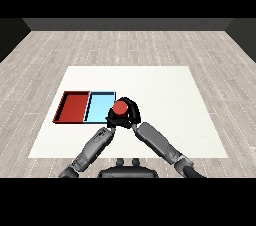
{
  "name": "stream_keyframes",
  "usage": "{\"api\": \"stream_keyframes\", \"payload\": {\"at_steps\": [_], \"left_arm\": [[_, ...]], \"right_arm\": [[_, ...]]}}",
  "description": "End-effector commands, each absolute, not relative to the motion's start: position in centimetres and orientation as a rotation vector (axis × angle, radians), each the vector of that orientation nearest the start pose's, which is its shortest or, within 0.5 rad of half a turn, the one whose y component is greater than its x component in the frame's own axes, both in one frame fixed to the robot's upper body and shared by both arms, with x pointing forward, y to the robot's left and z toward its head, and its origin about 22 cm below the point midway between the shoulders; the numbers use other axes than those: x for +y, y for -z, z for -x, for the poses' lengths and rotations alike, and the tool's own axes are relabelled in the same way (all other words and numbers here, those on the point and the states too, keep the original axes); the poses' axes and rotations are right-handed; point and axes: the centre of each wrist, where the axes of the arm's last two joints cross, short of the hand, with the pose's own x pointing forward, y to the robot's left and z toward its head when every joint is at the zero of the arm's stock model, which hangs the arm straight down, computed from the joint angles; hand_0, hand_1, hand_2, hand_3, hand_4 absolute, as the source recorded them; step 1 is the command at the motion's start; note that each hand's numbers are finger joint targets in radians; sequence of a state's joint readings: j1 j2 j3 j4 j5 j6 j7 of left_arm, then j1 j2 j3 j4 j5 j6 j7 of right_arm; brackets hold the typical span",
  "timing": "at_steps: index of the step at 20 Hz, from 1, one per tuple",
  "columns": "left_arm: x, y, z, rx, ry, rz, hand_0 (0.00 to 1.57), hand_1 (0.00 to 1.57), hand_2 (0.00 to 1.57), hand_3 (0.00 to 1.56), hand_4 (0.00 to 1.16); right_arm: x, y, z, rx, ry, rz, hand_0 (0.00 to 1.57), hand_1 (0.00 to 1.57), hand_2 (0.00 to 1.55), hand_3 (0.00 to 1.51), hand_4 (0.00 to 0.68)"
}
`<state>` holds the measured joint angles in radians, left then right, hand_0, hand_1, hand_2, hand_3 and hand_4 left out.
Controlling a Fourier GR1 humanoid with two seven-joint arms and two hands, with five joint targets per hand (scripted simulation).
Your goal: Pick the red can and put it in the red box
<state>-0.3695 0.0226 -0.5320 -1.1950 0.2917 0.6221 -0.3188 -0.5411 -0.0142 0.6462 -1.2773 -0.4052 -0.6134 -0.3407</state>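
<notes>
The red can (119, 108) is upright, just past the right edge of the light blue tray (98, 107). My right hand (133, 113) is curled round the can from the right and behind. My left hand (110, 121) sits close below and left of the can, at the blue tray's near right corner, and partly hides the can. The red tray (74, 107) lies left of the blue one, with nothing in it. The can's base is hidden by the hands, so whether it rests on the table cannot be told.
The two trays lie side by side on the left part of the white table (165, 95). Both forearms cross the table's front edge and meet near its middle.
</notes>
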Motion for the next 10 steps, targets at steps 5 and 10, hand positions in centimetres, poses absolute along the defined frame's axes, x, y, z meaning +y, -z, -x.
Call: {"api": "stream_keyframes", "payload": {"at_steps": [5,10], "left_arm": [[8.3,0.4,-28.9,-1.775,-0.054,-0.045,1.57,1.57,1.53,1.45,1.12],[7.5,0.7,-29.5,-1.785,-0.055,-0.059,1.57,1.57,1.53,1.45,1.12]], "right_arm": [[-3.6,-4.5,-28.2,-1.902,-0.123,-0.255,0.0,0.0,0.0,0.0,0.0],[-4.6,-4.6,-28.6,-1.879,-0.116,-0.26,0.0,0.0,0.0,0.0,0.0]]}}
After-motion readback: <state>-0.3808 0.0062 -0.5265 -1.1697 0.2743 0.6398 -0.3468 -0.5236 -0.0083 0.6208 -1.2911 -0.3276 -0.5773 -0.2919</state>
